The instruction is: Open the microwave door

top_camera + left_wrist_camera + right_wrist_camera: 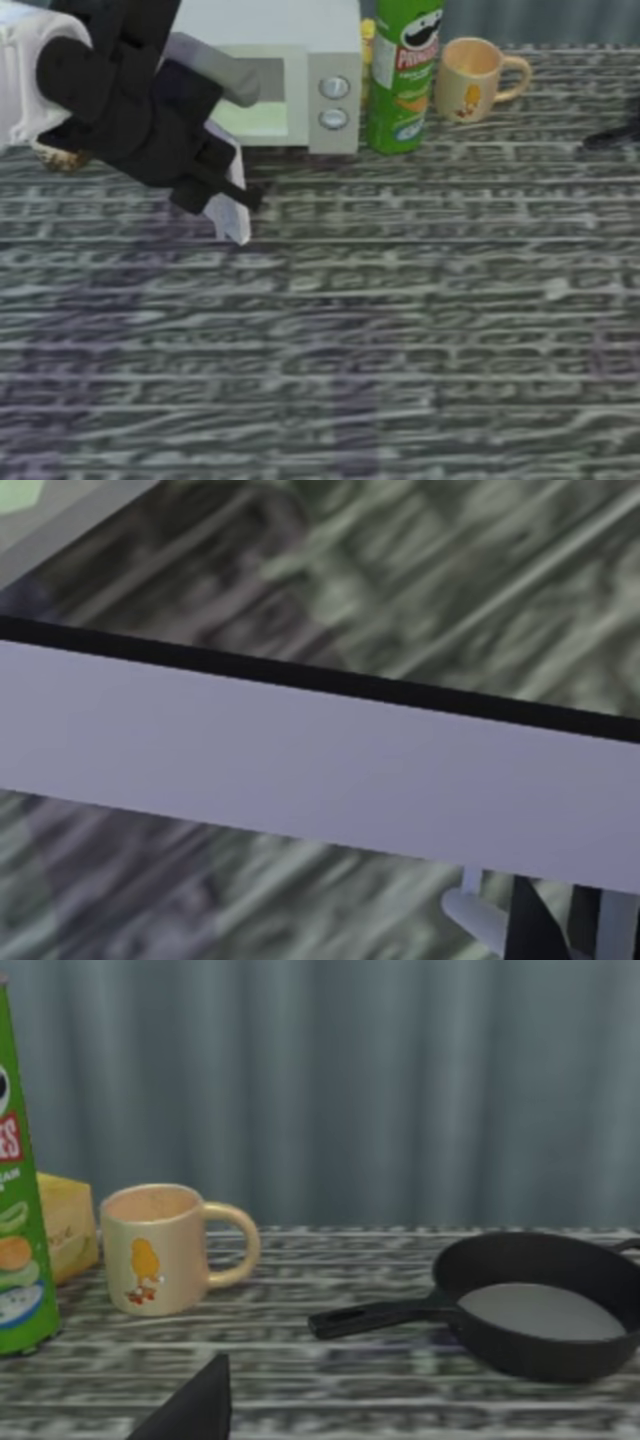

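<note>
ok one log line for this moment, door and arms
door: flat white mesh-window microwave door swung open | cavity: small white boxy microwave exposed | left gripper: at door edge | right arm: parked, off right

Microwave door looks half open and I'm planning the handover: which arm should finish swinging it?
Left. Its hand is already at the microwave door; the right arm sits parked at the table's right edge.

We had our left gripper (228, 190) at the microwave door (232, 215), which stood swung out from the microwave (300, 60) (pale interior showing); a green chip can (403, 75) and mug (472, 78) stood right.
</note>
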Robot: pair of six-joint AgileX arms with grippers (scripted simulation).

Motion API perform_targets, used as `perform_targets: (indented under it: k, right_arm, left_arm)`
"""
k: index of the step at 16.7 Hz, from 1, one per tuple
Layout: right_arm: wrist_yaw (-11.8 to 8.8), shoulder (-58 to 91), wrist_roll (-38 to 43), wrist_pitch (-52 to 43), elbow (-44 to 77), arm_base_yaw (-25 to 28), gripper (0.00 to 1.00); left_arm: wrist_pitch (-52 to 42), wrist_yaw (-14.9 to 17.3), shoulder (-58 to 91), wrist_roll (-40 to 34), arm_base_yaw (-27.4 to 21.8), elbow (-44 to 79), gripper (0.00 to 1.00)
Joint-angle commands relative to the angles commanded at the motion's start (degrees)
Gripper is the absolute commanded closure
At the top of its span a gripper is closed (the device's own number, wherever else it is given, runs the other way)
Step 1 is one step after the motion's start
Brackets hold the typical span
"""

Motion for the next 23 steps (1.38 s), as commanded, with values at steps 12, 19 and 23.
perform_targets:
  k: [12,19,23]
  right_arm:
    - [0.00,0.00,0.00,0.00,0.00,0.00,0.00]
    - [0.00,0.00,0.00,0.00,0.00,0.00,0.00]
    - [0.00,0.00,0.00,0.00,0.00,0.00,0.00]
  left_arm:
    - [0.00,0.00,0.00,0.00,0.00,0.00,1.00]
    - [-0.07,0.68,-0.09,0.62,0.13,-0.24,1.00]
    - [-1.17,2.93,-1.02,5.38,2.10,-1.44,1.00]
